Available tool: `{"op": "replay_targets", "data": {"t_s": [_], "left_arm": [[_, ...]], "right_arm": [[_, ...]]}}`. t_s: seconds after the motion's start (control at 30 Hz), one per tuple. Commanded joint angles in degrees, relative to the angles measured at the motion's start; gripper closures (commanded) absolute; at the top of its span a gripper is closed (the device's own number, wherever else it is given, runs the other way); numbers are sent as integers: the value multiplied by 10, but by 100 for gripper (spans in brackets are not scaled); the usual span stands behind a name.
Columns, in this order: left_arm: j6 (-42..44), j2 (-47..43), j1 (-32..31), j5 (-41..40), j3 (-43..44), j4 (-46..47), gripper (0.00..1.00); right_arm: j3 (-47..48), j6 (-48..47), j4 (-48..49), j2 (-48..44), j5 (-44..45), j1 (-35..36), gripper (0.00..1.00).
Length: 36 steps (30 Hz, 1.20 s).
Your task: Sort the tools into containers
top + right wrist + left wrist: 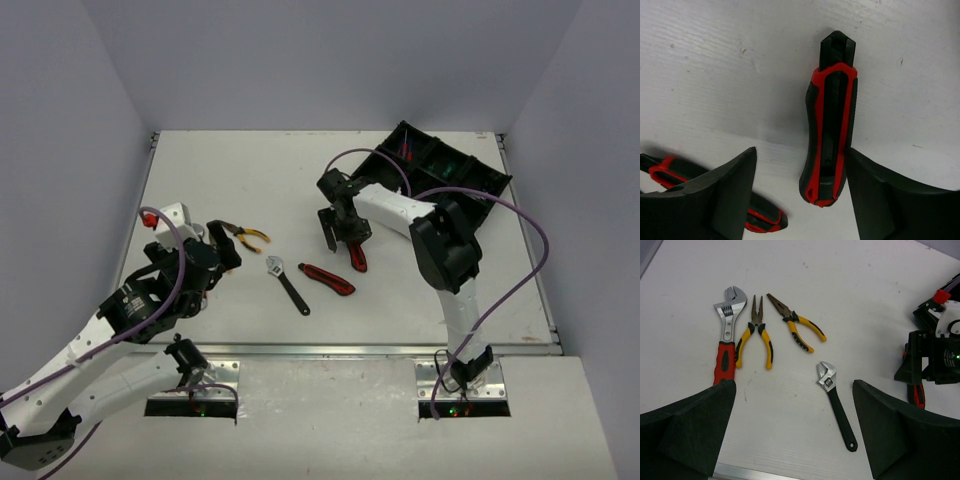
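My right gripper [342, 240] hangs open low over a red-black utility knife [357, 256]. In the right wrist view the knife [830, 130] lies between the fingers of the gripper [801, 155], close against the right finger [890, 200]. A second utility knife [326, 279] lies to its left, also seen in the right wrist view [762, 220]. My left gripper [794, 390] is open and empty above the table. Ahead of it lie a black-handled adjustable wrench [836, 405], two yellow-handled pliers [755, 337] [796, 329] and a red-handled adjustable wrench [726, 342]. The black organiser tray [480, 185] stands at the far right.
The tray holds red and blue screwdrivers [405, 150] in its far compartment and something green [455, 165] in another. The right arm [935, 355] shows at the right of the left wrist view. Purple cables loop over the right arm. Grey walls surround the table.
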Motion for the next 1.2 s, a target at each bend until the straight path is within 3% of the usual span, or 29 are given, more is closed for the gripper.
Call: {"op": "replay_targets", "data": {"t_s": [0.0, 0.4, 0.6, 0.63, 0.67, 0.9, 1.17], "left_arm": [[20, -13, 4, 7, 5, 34, 0], [38, -13, 4, 22, 0, 49, 0], [42, -15, 3, 26, -1, 54, 0], [45, -15, 4, 28, -2, 56, 0], [45, -15, 4, 29, -2, 56, 0], [45, -16, 4, 28, -2, 56, 0], [46, -26, 4, 27, -4, 57, 0]], "right_arm": [[43, 5, 4, 34, 12, -6, 38], [28, 2, 7, 59, 21, -15, 54], [20, -1, 12, 53, 7, -17, 85], [20, -2, 12, 48, 6, -17, 98], [26, -3, 9, 41, 4, -17, 100], [89, -27, -2, -28, 14, -22, 100], [245, -46, 10, 13, 103, -83, 100]]}}
